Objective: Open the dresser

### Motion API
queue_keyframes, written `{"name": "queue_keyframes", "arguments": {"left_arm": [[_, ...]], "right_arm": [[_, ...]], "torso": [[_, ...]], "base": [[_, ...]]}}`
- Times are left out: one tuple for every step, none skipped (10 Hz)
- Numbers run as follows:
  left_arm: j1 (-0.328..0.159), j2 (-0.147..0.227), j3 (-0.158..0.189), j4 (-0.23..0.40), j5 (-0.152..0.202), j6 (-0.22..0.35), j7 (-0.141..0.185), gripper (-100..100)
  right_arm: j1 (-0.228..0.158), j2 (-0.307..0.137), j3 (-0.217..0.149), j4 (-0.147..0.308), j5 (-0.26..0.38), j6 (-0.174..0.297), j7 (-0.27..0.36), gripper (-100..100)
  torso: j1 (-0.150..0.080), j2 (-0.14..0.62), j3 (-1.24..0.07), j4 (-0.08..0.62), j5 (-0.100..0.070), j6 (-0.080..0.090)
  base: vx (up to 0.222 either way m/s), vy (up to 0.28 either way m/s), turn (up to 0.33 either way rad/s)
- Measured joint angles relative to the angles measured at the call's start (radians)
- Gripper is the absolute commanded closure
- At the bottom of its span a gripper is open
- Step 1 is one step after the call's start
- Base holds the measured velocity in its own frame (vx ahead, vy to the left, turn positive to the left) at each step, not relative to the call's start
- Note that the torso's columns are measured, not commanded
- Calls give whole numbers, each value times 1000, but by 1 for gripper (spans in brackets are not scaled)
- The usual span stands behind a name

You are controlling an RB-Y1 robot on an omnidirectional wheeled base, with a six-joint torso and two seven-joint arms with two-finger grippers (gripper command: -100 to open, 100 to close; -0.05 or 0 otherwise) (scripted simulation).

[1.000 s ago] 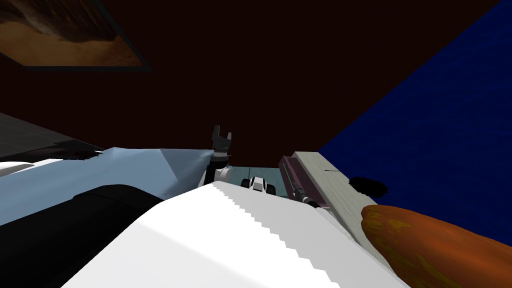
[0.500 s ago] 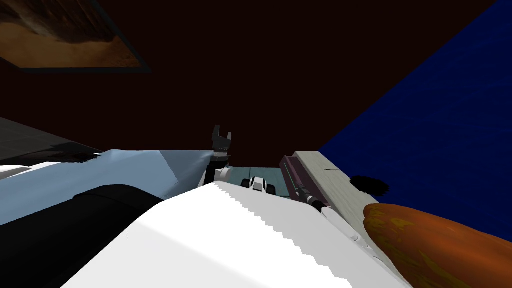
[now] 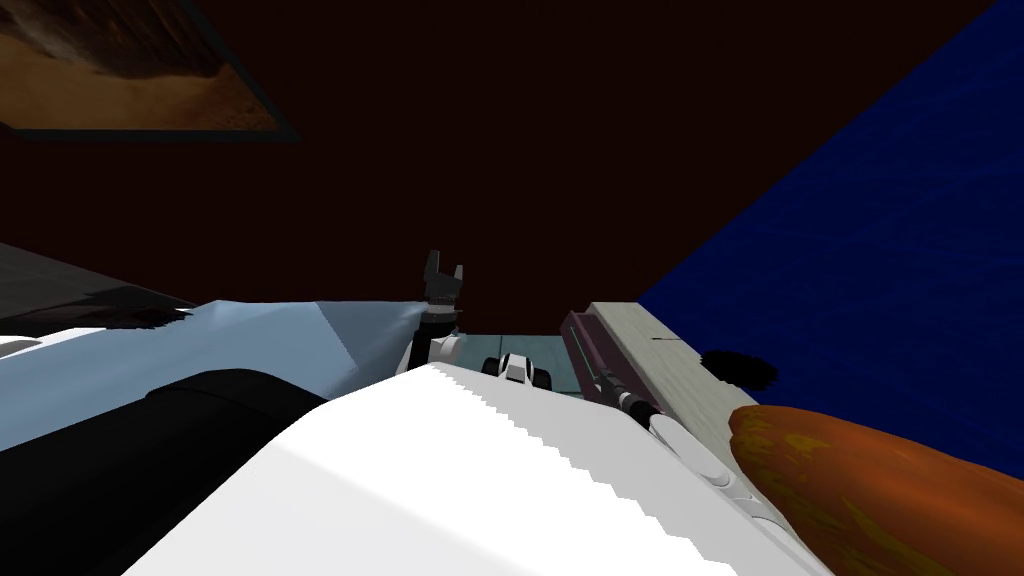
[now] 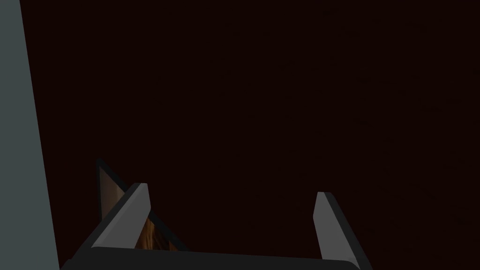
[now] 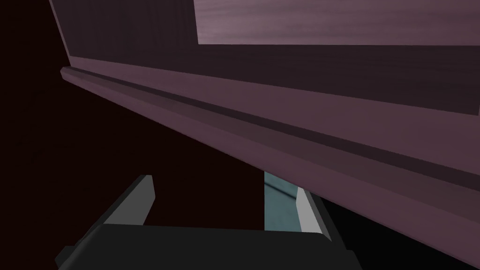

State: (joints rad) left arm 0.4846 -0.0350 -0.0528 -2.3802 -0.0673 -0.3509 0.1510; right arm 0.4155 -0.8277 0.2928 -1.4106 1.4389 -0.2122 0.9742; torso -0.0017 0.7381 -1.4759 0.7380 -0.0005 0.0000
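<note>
Right hand (image 5: 224,187), fingers spread and holding nothing, has pulled back along the purple dresser (image 5: 290,131) front over the last second; front looks unmoved, so probably still unopened.

Our left gripper (image 4: 232,189) and right gripper (image 5: 225,183) have thin, light grey blade fingers (image 4: 328,225) on dark boxes; our forearms (image 3: 690,455) are white.
</note>
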Motion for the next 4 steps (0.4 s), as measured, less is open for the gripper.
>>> {"name": "queue_keyframes", "arguments": {"left_arm": [[0,0,0,0,0,0,0,0],[0,0,0,0,0,0,0,0],[0,0,0,0,0,0,0,0],[0,0,0,0,0,0,0,0]], "right_arm": [[0,0,0,0,0,0,0,0],[0,0,0,0,0,0,0,0],[0,0,0,0,0,0,0,0],[0,0,0,0,0,0,0,0]], "torso": [[1,0,0,0,0,0],[1,0,0,0,0,0],[2,0,0,0,1,0],[2,0,0,0,1,0]], "base": [[0,0,0],[0,0,0],[0,0,0],[0,0,0]]}}
